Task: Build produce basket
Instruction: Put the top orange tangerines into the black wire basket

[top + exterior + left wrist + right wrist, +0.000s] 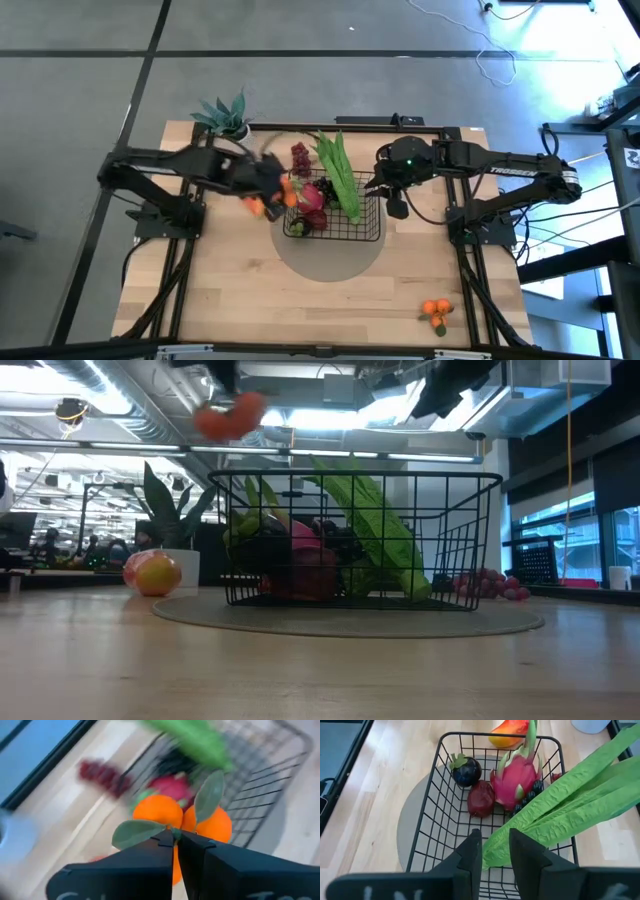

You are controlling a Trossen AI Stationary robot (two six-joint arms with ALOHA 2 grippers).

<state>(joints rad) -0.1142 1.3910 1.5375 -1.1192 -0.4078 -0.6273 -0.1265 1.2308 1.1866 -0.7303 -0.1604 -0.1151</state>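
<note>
The black wire basket [370, 232] stands on a round grey mat [330, 265] at mid table. Inside it lie a pink dragon fruit [517, 775], dark fruits [466, 770] and long green pods [340, 175], which lean over its far rim. My left gripper [283, 190] hangs over the basket's left rim, shut on a bunch of small oranges [160, 810] with green leaves, high above the table [228, 415]. My right gripper [496, 852] is open and hovers above the basket's right side, holding nothing. A mango [152, 572] rests on the table left of the basket. My left gripper pinches the orange bunch at its stem [175, 831], where the leaves meet, between its two fingertips [162, 842]. The fingers slant downward from the table's left. The oranges hang below and beyond the fingertips, lifted clear of the table and the basket.
Red grapes [300, 157] lie on the table just beyond the basket's far rim. A spiky plant in a white pot [225, 115] stands at the far left. Another orange bunch [435, 312] lies near the front right corner. The near half of the table is bare wood [250, 300].
</note>
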